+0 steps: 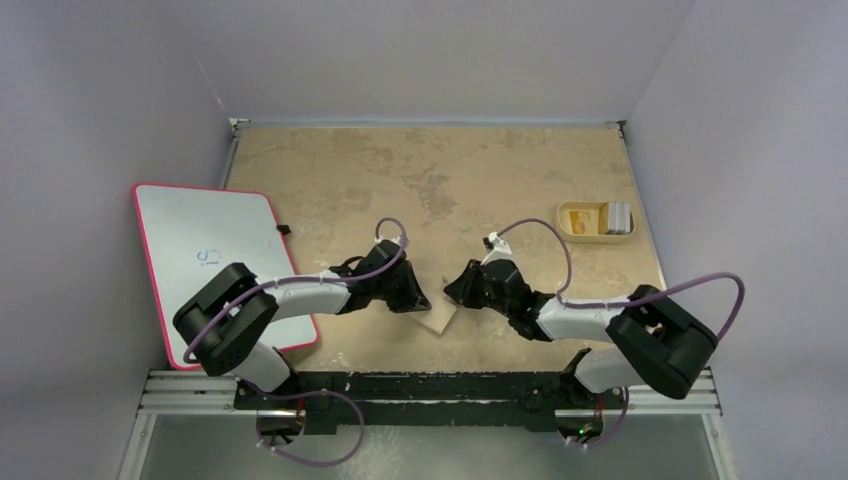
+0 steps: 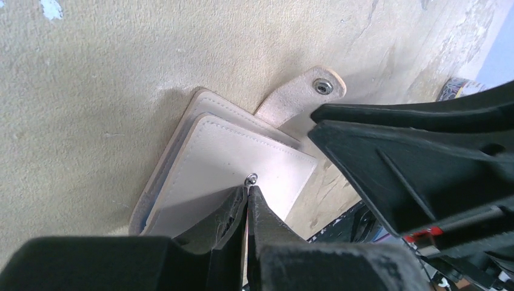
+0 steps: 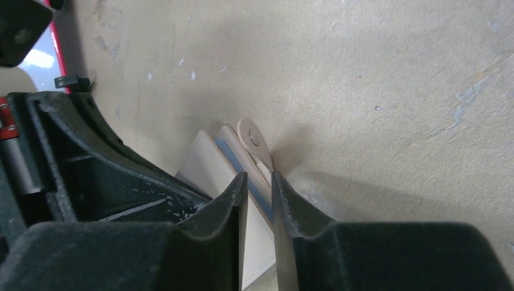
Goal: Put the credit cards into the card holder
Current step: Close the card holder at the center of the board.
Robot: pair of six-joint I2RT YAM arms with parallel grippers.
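Observation:
The tan card holder (image 1: 441, 319) lies folded on the table between my two grippers. In the left wrist view its pale cover (image 2: 230, 163) faces up and its strap with the snap (image 2: 324, 86) lies flat beyond it. My left gripper (image 2: 248, 188) is shut, its tips on the cover just below the small stud. My right gripper (image 3: 259, 177) has its jaws narrowly apart around the card holder's edge (image 3: 257, 236), where the blue lining shows. The credit cards (image 1: 620, 216) lie in the tray at the far right, away from both grippers.
A shallow yellow-tan tray (image 1: 573, 222) sits near the table's right edge. A white board with a pink rim (image 1: 215, 250) lies at the left, partly under my left arm. Grey walls close in the table on three sides.

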